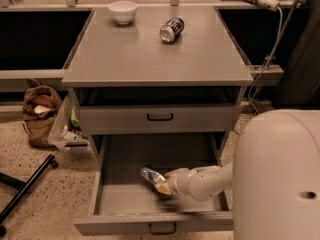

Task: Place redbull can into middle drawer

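The middle drawer (125, 223) is pulled wide open below the cabinet top, showing its long grey box interior. My gripper (161, 184) reaches into it from the right on a white arm and is shut on the redbull can (150, 175), a slim silver and blue can held tilted just above the drawer floor, near its middle. The can's lower end is hidden by the fingers.
A dark can (171, 29) lies on its side and a white bowl (122, 10) stands on the cabinet top (150, 59). The shallower drawer front (160, 118) above is shut. A brown bag (39, 113) and a black leg (25, 188) are on the floor at left.
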You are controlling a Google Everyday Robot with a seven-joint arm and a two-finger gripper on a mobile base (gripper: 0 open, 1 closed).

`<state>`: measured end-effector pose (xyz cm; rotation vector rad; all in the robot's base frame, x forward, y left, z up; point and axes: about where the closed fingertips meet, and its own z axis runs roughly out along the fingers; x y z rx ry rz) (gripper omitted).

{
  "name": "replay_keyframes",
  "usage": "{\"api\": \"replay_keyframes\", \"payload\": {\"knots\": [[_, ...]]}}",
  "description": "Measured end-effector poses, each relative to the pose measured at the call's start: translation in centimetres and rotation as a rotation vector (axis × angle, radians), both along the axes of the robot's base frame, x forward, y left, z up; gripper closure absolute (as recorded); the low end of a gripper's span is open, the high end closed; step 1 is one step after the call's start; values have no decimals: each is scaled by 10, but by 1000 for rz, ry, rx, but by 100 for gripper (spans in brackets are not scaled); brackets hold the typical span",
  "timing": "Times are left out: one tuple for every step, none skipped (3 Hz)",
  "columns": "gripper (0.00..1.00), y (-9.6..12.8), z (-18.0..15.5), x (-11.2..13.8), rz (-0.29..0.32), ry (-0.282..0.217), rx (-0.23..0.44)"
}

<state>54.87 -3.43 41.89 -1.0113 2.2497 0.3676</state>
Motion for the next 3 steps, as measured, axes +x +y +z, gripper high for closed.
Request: {"api": "replay_keyframes", "payload": {"knots": [[100,17,-40,2,10,19,16],[100,17,-47,-2,9,32,17],[82,17,-47,-2,9,32,17]]}}
